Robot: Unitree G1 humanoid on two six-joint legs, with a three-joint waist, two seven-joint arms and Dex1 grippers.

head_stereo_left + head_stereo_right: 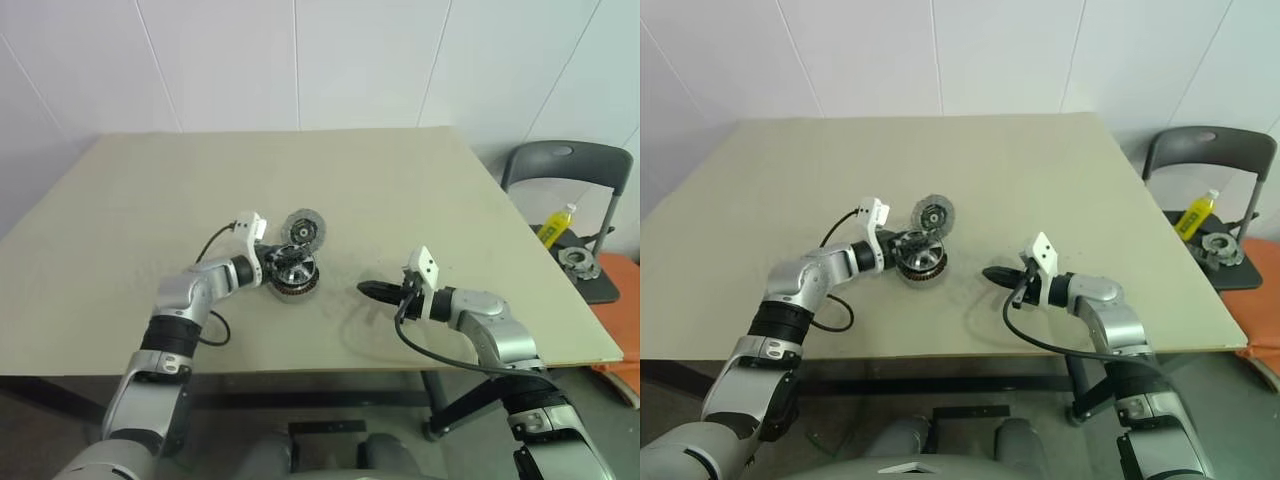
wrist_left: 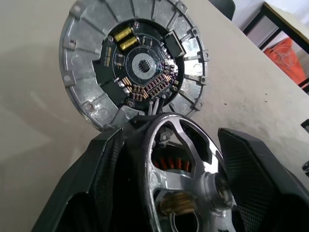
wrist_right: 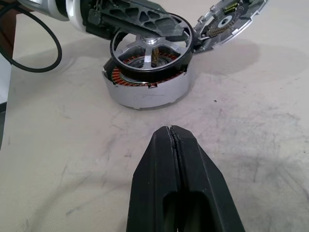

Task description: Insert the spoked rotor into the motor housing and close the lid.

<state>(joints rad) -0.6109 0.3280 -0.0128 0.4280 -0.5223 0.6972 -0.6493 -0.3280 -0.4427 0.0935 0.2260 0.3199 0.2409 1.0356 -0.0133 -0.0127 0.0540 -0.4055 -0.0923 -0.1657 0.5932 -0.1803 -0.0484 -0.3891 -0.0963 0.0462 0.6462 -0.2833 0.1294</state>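
In the head view, the left gripper (image 1: 277, 266) held the spoked rotor (image 1: 290, 266) over the motor housing (image 1: 293, 285), around the middle of the surface (image 1: 400, 200). The lid (image 1: 303, 229) leaned just behind them, toward the far edge. The right gripper (image 1: 378, 291) hovered nearer the front edge, its fingers pressed together and empty.

The left wrist view showed the rotor clamped between both fingers (image 2: 104, 174), copper windings visible through its spokes.

In the right wrist view, the rotor seemed tilted, perhaps partly seated.
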